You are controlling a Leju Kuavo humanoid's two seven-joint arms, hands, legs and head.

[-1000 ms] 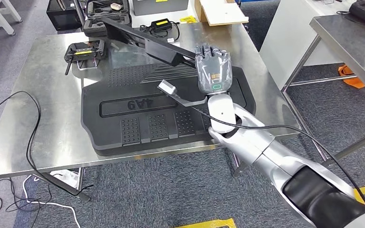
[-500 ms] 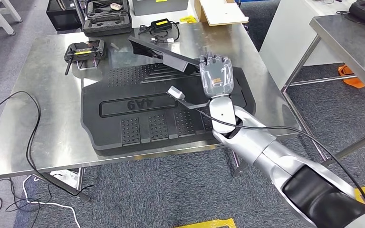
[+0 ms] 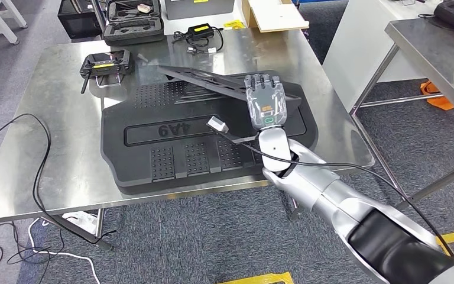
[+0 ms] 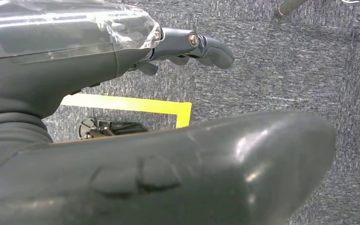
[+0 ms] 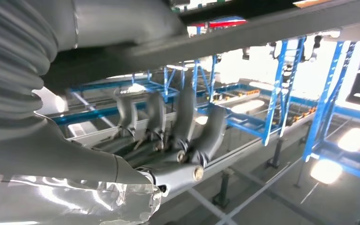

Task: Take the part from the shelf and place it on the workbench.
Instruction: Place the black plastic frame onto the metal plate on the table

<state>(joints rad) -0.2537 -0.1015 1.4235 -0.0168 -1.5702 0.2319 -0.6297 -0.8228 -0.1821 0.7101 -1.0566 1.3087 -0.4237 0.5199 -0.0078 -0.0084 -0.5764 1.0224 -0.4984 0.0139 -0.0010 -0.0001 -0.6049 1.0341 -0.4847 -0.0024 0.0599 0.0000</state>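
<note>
The part [image 3: 213, 81] is a long, flat black strip. It lies low and slanted across the far edge of a large black ribbed panel [image 3: 171, 155] marked 4A9, which sits on the steel workbench [image 3: 53, 106]. My right hand [image 3: 265, 100] is at the part's right end, back of the hand up, with its fingers hooked over the strip. In the right wrist view the part [image 5: 272, 26] runs as a dark bar above the curled fingers [image 5: 187, 126]. My left hand [image 4: 122, 154] hangs over grey carpet, holding nothing, its fingers [image 4: 201, 44] stretched out.
Along the workbench's far edge lie a black handheld controller [image 3: 105, 62], an open case [image 3: 133, 18], a charger [image 3: 198, 32] and a cardboard box [image 3: 272, 15]. A loose black cable [image 3: 35, 154] trails over the left side. Another steel table [image 3: 437, 41] stands to the right.
My right hand has come down with the part. Its raised far end has dropped, and the strip now lies nearly flat over the black panel.
</note>
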